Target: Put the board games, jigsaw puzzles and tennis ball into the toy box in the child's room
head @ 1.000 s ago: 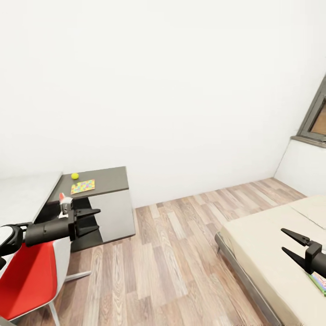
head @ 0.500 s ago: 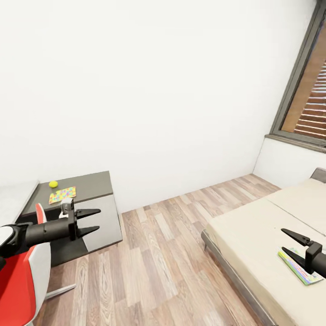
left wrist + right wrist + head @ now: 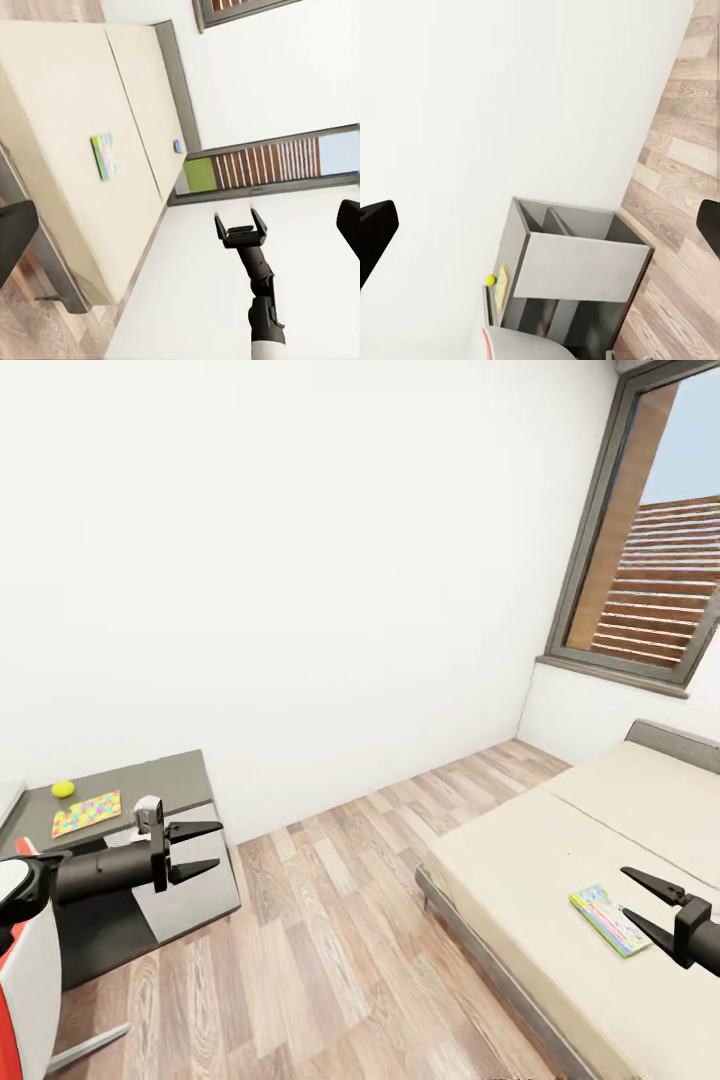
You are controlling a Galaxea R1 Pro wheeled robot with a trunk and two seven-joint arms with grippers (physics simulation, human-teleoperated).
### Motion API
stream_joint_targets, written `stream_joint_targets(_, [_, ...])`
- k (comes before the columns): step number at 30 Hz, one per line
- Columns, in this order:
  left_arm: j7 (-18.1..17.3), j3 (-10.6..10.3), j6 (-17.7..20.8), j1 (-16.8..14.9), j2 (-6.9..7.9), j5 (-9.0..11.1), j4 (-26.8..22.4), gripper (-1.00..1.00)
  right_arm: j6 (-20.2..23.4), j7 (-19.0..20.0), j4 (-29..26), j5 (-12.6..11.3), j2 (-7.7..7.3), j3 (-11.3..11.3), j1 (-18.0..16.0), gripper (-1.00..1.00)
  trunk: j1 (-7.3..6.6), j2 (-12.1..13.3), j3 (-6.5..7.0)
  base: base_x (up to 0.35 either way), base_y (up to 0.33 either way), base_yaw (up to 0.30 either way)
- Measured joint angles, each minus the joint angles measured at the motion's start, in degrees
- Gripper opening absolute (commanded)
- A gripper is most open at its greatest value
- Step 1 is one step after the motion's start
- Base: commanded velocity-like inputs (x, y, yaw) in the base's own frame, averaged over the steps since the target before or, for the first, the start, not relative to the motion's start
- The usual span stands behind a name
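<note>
A multicoloured board game (image 3: 610,920) lies flat on the beige bed (image 3: 520,860), just left of my open right gripper (image 3: 645,905). In the left wrist view the same board game (image 3: 105,155) shows on the mattress, and a small blue board game (image 3: 178,146) sits near the headboard. The tennis ball (image 3: 63,789) and a bright jigsaw puzzle (image 3: 87,812) rest on the table's dark grey end section (image 3: 160,778). My left gripper (image 3: 205,848) hangs open in front of that end section, holding nothing. The right wrist view shows the tennis ball (image 3: 490,280) beside the jigsaw puzzle (image 3: 502,283). The toy box is out of view.
Wood floor (image 3: 330,940) runs between the table and the bed. A chair (image 3: 30,990) stands at the lower left beside my left arm. A large window (image 3: 650,550) is in the right wall, above the grey headboard (image 3: 670,740).
The whole view has swung to the right: the table slid left, while the bed, board game and window came further in. Both grippers stay open.
</note>
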Motion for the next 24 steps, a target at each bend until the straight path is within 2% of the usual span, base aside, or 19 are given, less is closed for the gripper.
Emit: stream_joint_targets(24, [0.0,-0.16,0.0,0.0,-0.06,-0.01,0.0,1.0,0.0,0.0,0.14,0.05,0.0,-0.08,0.0,1.0,0.0,0.0,1.46,0.0,0.0,-0.246])
